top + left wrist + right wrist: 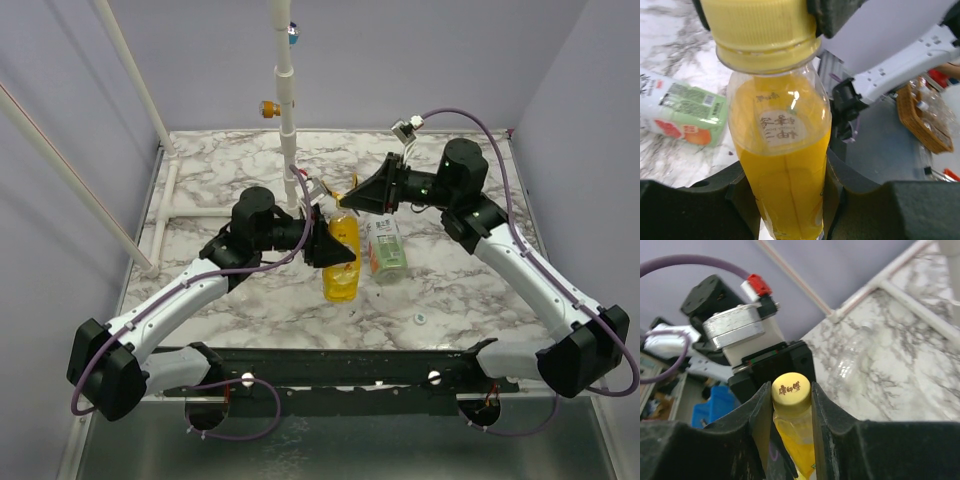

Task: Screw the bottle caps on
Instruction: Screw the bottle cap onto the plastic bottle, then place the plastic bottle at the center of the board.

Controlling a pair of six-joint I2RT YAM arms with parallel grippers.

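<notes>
Near the middle of the tabletop (220,170), the yellow bottle (341,282) is roughly upright. The left tool (332,247) is clamped across its body at about mid-height. You can't tell from these views whether its base rests on the marble or hangs off it.

The yellow cap (765,30) sits on the neck. The right tool (791,392) is closed on it, one finger pressed to each side of the cap wall. How far the thread is engaged isn't visible.

**Handling, as a judgement:**
- **Bottle:** it looks nearly full of orange liquid, so expect some weight.
- **Walls:** they look like thin clear plastic. They will likely give under a hard squeeze, and they're smooth enough to spin in the pads once you twist.
- **Where to hold the bottle:** keep the hold on the straight body below the shoulder, where it is now, not on the taper.
- **Cap:** it's small, stiff and light. Take it across its diameter on the side wall, low enough that the pads don't ride up over the top edge.

The labelled bottle (385,250) lies on its side just beside the yellow one, toward the right edge. It has no cap that you can see, and it looks light, so it will probably roll if nudged. A whitish cap (421,319) lies loose near the near edge, right of centre. It's tiny and flat, so it needs a pinch from above.
</notes>
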